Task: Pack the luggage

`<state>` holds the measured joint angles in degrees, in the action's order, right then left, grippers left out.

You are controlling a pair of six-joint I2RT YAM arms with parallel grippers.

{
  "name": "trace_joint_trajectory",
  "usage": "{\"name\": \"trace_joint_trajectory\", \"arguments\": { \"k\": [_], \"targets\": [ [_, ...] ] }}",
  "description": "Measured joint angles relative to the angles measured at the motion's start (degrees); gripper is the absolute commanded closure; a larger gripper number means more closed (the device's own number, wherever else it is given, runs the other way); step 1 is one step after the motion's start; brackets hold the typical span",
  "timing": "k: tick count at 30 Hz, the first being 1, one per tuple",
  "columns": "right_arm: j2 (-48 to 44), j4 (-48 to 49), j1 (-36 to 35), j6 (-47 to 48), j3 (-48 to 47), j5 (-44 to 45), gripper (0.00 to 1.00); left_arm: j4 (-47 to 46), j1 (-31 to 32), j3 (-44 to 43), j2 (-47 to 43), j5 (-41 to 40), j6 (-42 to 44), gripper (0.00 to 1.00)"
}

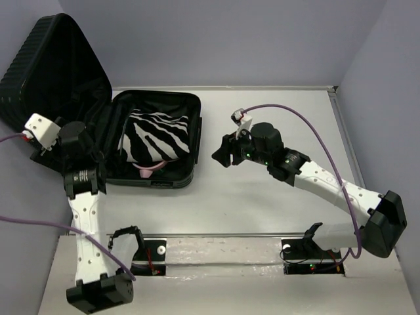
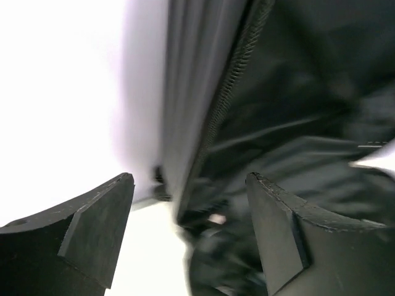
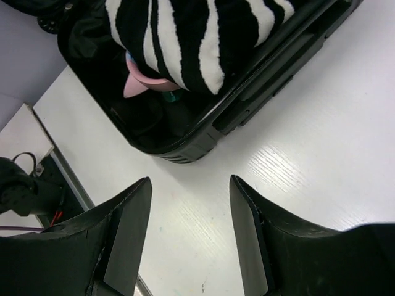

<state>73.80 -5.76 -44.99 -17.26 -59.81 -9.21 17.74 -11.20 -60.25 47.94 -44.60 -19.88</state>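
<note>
On the white table (image 1: 262, 197), luggage (image 1: 195, 144) lies left of the right gripper (image 1: 222, 153), open.

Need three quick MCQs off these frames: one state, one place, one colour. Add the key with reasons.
1. The luggage lid is:
A) zipped shut
B) open, standing up
C) taken off

2. The pouch lies:
A) in the lid
B) on top of the lid
C) in the lower shell

3. The pouch is:
A) plain pink
B) black-and-white striped
C) blue dotted

Key:
1B, the lid leans back at the left in the top view.
2C, the pouch sits inside the flat shell.
3B, zebra stripes show in the top and right wrist views.
</note>
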Motion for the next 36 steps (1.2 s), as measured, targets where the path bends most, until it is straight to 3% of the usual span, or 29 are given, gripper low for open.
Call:
{"name": "trace_joint_trajectory", "arguments": {
  "k": [6,10,13,14,16,21,25,29,35,36],
  "targets": [
    [0.3,0.3,0.0,0.2,0.0,-3.5,0.41,-0.9,-7.1,-1.3,12.8,-1.0,4.2,0.20],
    [1.8,0.7,0.0,0.1,0.0,-5.3,0.41,-2.0,-7.1,-3.0,13.5,-0.3,6.1,0.30],
    [3.0,0.7,0.0,0.1,0.0,-6.1,0.41,-3.8,-7.1,-4.8,13.7,-0.4,7.3,0.48],
    [3.3,0.7,0.0,0.1,0.0,-6.1,0.41,-4.5,-6.7,-5.2,13.9,-0.7,7.8,0.73],
    [3.7,0.7,0.0,0.1,0.0,-6.2,0.41,-5.2,-5.8,-5.4,14.5,-2.8,9.7,0.94],
    [3.7,0.9,0.0,0.1,0.0,-6.1,0.41,-5.8,-3.4,-4.9,14.5,-5.6,11.0,0.94],
    [4.0,1.2,0.0,-0.4,0.0,-5.5,0.41,-9.0,6.1,-1.2,10.4,-11.1,16.0,0.94],
    [4.7,1.3,0.0,-1.0,0.0,-4.0,0.40,-10.4,24.3,6.0,0.5,-16.6,21.9,0.94],
    [6.3,1.3,0.0,-2.9,-0.2,1.7,0.40,-6.8,40.2,10.1,-6.6,-14.6,24.5,0.94],
    [7.0,1.3,0.0,-3.3,-0.4,3.1,0.46,-5.0,42.4,10.1,-7.0,-12.6,24.4,0.94]
  ]
}}
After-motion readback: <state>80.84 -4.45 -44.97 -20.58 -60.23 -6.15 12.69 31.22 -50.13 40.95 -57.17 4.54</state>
